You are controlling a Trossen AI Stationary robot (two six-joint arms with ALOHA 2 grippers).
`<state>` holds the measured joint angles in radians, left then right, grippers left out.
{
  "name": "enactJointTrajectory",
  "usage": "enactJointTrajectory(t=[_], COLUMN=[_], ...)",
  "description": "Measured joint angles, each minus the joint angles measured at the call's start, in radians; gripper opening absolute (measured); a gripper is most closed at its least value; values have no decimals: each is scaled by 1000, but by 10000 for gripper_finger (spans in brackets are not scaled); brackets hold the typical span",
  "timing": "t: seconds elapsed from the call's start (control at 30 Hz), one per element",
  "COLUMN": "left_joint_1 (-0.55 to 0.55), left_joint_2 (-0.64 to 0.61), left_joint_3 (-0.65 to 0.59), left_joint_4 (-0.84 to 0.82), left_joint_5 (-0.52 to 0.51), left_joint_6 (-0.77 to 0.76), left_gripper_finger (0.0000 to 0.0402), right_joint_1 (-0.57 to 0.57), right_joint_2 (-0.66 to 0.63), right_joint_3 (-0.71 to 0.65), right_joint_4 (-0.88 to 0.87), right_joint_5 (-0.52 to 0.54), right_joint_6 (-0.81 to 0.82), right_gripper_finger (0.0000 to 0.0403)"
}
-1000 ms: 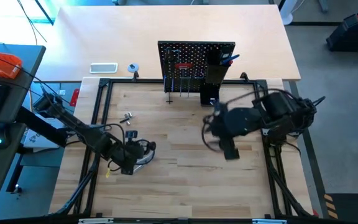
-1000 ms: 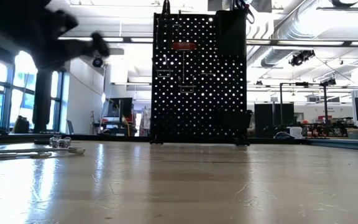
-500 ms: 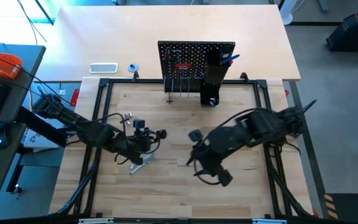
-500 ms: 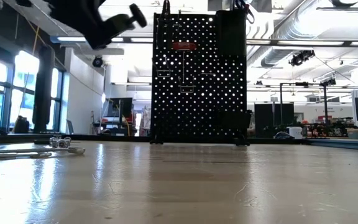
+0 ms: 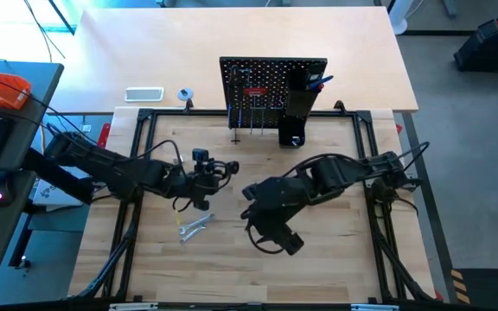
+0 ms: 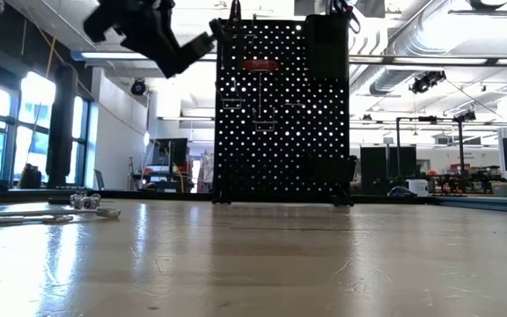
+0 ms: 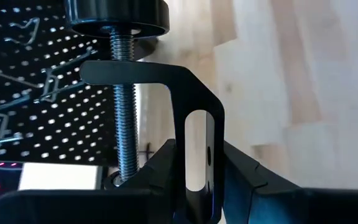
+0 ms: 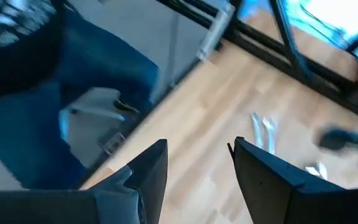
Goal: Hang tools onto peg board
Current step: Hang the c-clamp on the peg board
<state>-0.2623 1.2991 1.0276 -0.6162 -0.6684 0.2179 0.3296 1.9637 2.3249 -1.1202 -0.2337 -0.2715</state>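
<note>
Left arm carries the C-clamp [image 7: 166, 118] aloft; right arm waits open over mid-table.

Left arm reaches in from nine o'clock, stretched low across the table, its left gripper [image 5: 199, 173] raised clear of the surface and directed toward the peg board [image 5: 272, 91] at twelve o'clock. Its fingers are closed on the frame of the black C-clamp, whose screw and knob project ahead of the fingers toward the board; clamp and board are apart. Two silver wrenches lie side by side flat on the table [image 5: 335, 259] at about six o'clock from that gripper, near but untouched. Right arm enters from three o'clock, folded inward, with the right gripper [image 5: 277, 235] at table centre, fingers [image 8: 148, 171] spread and holding nothing, the wrenches lying ahead of them.
</note>
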Motion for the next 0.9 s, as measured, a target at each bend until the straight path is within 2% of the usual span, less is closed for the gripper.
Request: enactJointTrajectory(t=[0.13,0.2,0.5,0.9], left_joint_1=[35,49,98,172], left_joint_2=[12,18,60,195], left_joint_3=[0,0,0,0], left_joint_4=[21,36,105,293], left_joint_5=[10,30,81,52], left_joint_6=[50,65,109,206], left_gripper_finger=[71,71,71,71], right_joint_1=[-29,-45,-116,-215], right_joint_2=[4,-6,-127,-278], right_joint_3=[0,0,0,0], right_joint_4=[88,102,-26,-190], right_joint_5=[-155,-190,-202,-281], right_joint_6=[-42,-53,-123,-153], right_gripper_finger=[177,177,177,177])
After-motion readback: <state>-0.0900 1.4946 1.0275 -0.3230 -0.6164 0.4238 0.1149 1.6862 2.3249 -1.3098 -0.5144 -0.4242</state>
